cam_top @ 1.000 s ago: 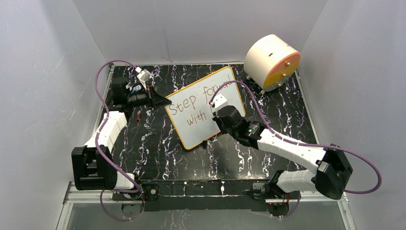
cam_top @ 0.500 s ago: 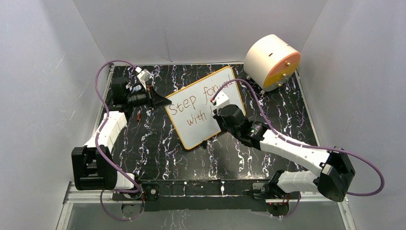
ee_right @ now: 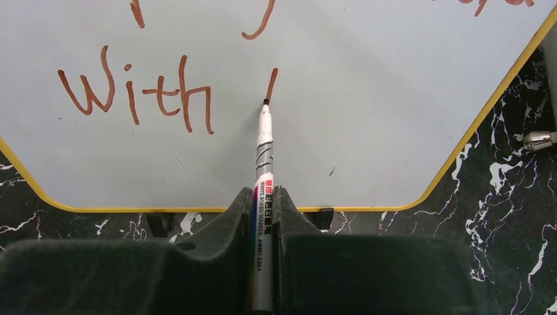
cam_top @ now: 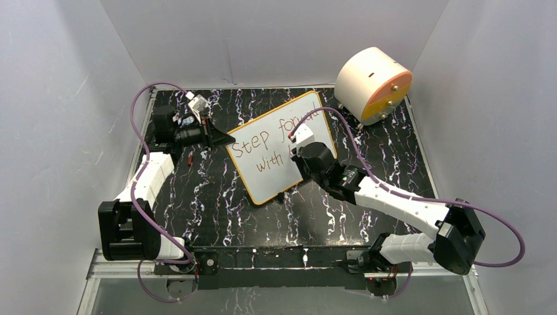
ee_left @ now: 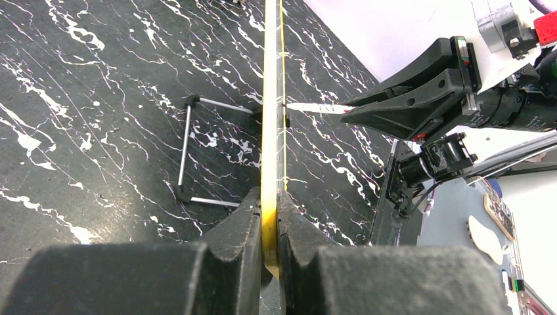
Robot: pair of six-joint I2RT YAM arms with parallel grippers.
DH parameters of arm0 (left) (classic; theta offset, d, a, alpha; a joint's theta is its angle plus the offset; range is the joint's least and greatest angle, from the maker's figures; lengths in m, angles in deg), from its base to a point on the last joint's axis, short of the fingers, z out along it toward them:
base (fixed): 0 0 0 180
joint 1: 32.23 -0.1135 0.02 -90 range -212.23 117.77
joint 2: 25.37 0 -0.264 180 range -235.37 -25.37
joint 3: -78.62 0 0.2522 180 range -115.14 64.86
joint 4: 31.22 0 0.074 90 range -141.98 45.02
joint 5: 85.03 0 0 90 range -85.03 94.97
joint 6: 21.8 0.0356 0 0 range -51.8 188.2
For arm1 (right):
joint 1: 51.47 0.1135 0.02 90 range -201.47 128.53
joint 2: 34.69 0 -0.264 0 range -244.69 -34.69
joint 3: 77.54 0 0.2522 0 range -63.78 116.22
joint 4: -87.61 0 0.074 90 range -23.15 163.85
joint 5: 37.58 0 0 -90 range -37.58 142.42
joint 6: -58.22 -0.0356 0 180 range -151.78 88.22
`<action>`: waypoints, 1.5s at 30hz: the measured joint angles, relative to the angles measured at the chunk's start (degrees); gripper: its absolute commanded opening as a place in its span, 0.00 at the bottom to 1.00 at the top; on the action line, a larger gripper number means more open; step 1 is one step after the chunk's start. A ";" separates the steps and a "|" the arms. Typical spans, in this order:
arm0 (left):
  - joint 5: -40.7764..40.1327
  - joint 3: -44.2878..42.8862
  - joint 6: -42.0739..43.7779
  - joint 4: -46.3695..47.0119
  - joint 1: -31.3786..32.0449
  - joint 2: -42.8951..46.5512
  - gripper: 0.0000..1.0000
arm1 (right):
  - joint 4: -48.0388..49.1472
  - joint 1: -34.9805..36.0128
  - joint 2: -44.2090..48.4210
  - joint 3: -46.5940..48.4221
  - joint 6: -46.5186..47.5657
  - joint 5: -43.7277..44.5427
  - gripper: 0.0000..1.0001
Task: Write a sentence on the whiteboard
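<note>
The whiteboard [cam_top: 266, 178], white with a yellow frame, stands tilted on the dark marbled table. My left gripper [cam_top: 226, 140] is shut on its left edge; in the left wrist view the yellow frame [ee_left: 270, 131] sits pinched between the jaws [ee_left: 269, 197]. My right gripper [ee_right: 264, 193] is shut on a silver whiteboard marker [ee_right: 263, 157], whose tip touches the whiteboard [ee_right: 368, 131] at the bottom of a short stroke. The sentence [cam_top: 256, 146] reads "Step for…" above "with"; the right wrist [cam_top: 309, 154] hides the rest. "With" [ee_right: 134, 95] lies left of the tip.
A round peach-and-orange drum [cam_top: 373, 84] stands at the far right corner. A small red piece [cam_top: 190, 159] lies on the table left of the board. The board's wire stand [ee_left: 185, 151] rests behind it. White walls enclose the table on three sides.
My right wrist has edged slightly away from me over the board, and a short stroke now shows after "with". The left arm and the board have not moved.
</note>
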 measured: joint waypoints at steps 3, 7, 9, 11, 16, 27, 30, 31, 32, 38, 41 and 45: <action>0.00 0.00 0.00 0.02 0.00 0.00 0.00 | 0.04 -0.09 -0.02 0.00 0.04 0.00 0.00; -0.02 0.00 0.00 0.02 0.00 -0.02 0.00 | 0.13 -0.28 -0.02 0.00 0.22 0.00 0.00; -0.04 0.00 0.00 0.02 0.00 -0.02 0.00 | 0.20 -0.42 -0.02 0.00 0.39 0.13 0.00; -0.07 0.00 0.00 0.02 0.00 -0.02 0.00 | 0.28 -0.52 -0.02 0.00 0.55 0.22 0.00; -0.13 0.00 0.00 0.00 0.00 -0.02 0.00 | 0.52 -1.14 0.00 0.00 1.07 0.57 0.00; -0.11 0.00 0.00 0.04 0.00 -0.09 0.00 | 0.42 -1.57 0.59 -0.85 0.37 0.22 0.00; -0.11 0.00 0.00 0.04 0.00 -0.09 0.00 | -0.09 -1.84 1.05 -1.88 -0.33 0.11 0.00; -0.09 0.00 -0.02 0.04 0.00 -0.09 0.00 | -0.37 -1.88 1.18 -2.14 -0.52 0.09 0.00; -0.09 0.00 -0.02 0.04 0.00 -0.09 0.00 | -0.48 -1.90 1.27 -2.38 -0.68 0.09 0.00; -0.02 -0.02 -0.02 0.07 0.00 -0.11 0.00 | -2.19 -1.92 1.90 -3.72 -1.60 -0.11 0.00; 0.04 -0.02 -0.02 0.09 0.00 -0.11 0.00 | -2.49 -1.92 2.16 -3.72 -1.60 -0.09 0.00; 0.04 -0.02 -0.02 0.09 0.00 -0.11 0.00 | -2.45 -1.95 3.41 -3.72 -1.46 0.26 0.00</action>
